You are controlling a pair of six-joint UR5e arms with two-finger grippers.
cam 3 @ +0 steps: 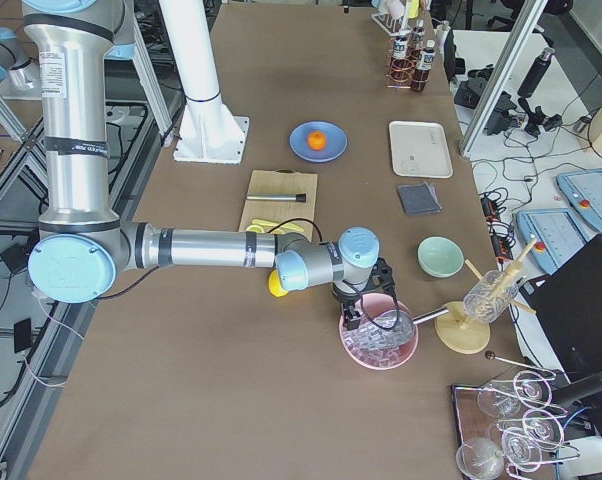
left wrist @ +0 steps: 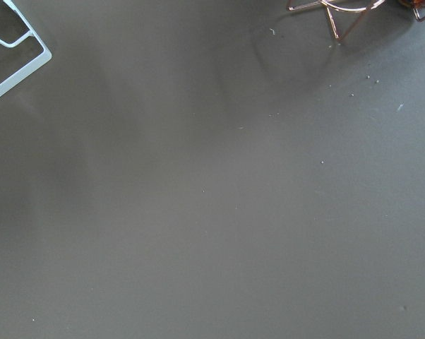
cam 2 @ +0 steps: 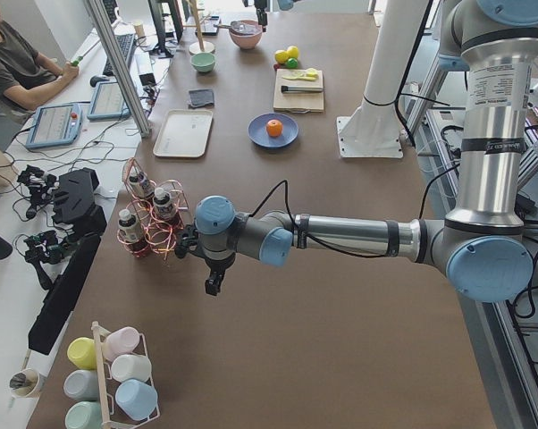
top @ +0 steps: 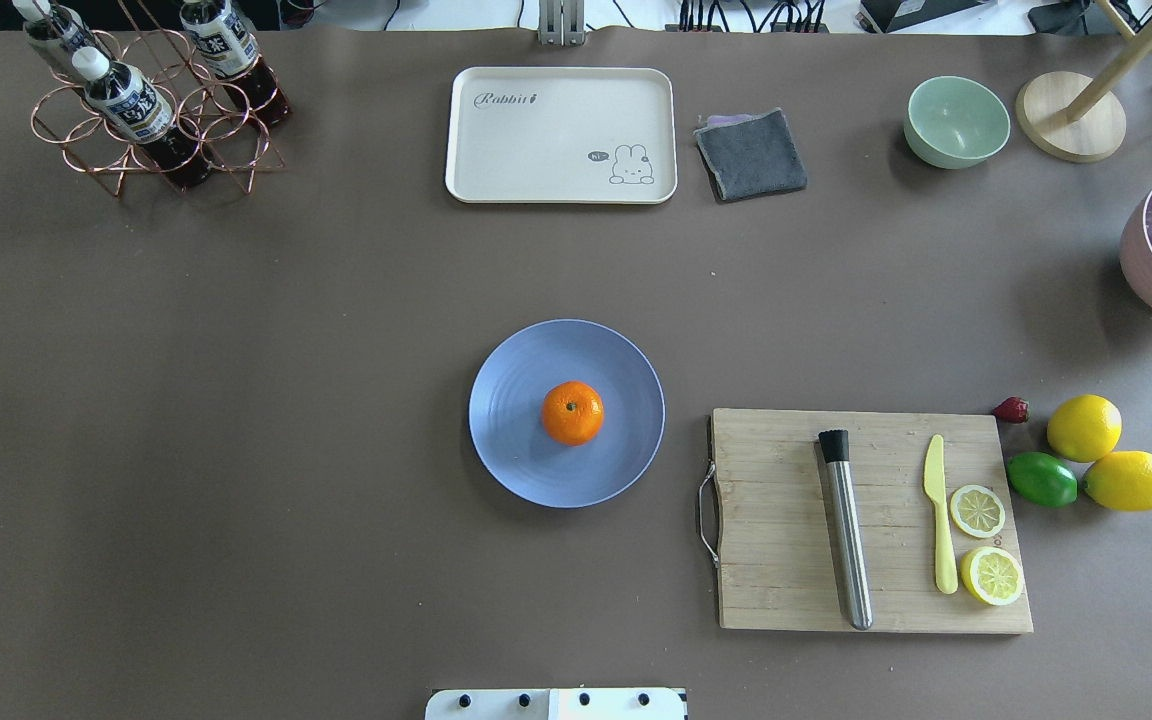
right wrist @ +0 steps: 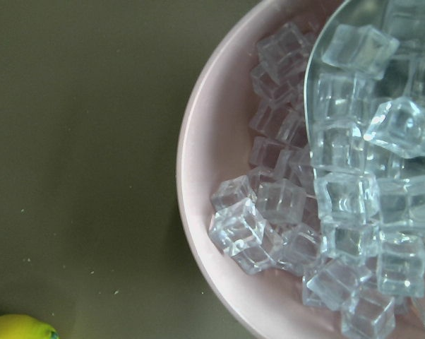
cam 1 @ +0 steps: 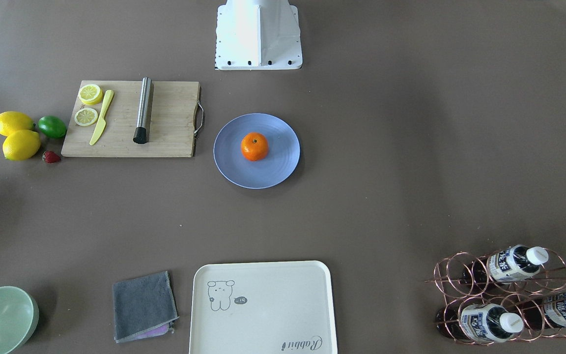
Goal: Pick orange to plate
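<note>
The round, glossy orange (top: 572,412) is seen at the middle of the flat, ringed blue plate (top: 506,450). Far from the plate, the left gripper (cam 2: 214,285) and right gripper (cam 3: 350,319) are both open.

The table (top: 236,400) carries a plate (top: 516,450) at its middle and, toward its right end, a cutting board (top: 786,520) with two lemons (top: 1084,427) and a lime (top: 1042,479) beside it. A bottle rack (top: 156,120), tray (top: 556,135), cloth (top: 751,155) and bowl (top: 956,122) line the far edge.
</note>
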